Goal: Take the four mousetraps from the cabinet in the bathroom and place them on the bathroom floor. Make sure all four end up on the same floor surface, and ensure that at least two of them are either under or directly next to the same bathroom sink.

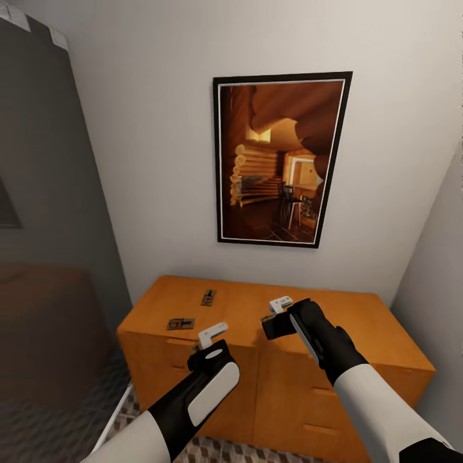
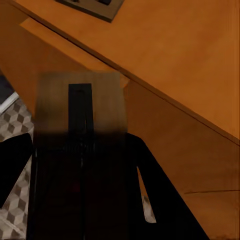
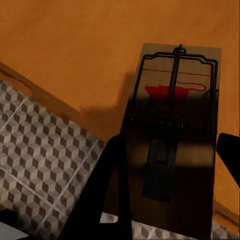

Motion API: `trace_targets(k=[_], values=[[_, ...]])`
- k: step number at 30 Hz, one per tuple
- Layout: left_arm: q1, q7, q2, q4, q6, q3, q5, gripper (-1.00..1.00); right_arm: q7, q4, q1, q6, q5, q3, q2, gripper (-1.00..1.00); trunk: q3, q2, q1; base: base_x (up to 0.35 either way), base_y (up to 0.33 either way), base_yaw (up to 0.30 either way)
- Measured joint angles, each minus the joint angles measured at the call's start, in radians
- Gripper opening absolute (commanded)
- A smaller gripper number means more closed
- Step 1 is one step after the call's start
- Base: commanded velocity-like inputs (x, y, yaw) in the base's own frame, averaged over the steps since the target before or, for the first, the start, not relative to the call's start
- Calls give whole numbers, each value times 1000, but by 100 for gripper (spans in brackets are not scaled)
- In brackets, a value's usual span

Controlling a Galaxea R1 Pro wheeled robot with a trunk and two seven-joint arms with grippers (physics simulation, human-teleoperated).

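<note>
A wide honey-orange wooden cabinet (image 1: pixel 360 321) with a flat top and drawer fronts stands against a pale wall beneath one dark-framed picture of a log-cabin interior (image 1: pixel 281 157). Cube-patterned brown, beige and white floor tiles (image 1: pixel 231 449) show at its foot. Four small flat brown wooden mousetraps with dark metal springs can be counted: two lie on the cabinet top, one (image 1: pixel 208 297) further back and one (image 1: pixel 181 323) near the front edge, well apart. The left gripper (image 1: pixel 212 334) is clamped on a third mousetrap (image 2: pixel 80 107), held off the cabinet's front edge; the right gripper (image 1: pixel 278 310) is clamped on the fourth mousetrap (image 3: pixel 175 115), above the cabinet top
</note>
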Motion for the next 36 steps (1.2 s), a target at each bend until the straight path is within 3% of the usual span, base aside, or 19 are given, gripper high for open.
trace_targets(k=[10,23,36], values=[[0,0,0,1,0,0,0,-100,0,0,0,0,-1,0,0,-100,0,0,0,-245,203,0],[0,-1,0,1,0,0,0,-100,0,1,0,0,-2,0,0,-100,0,0,0,-51,20,0],[0,-2,0,2,0,0,0,-100,0,2,0,0,-3,0,0,-100,0,0,0,-312,70,0]])
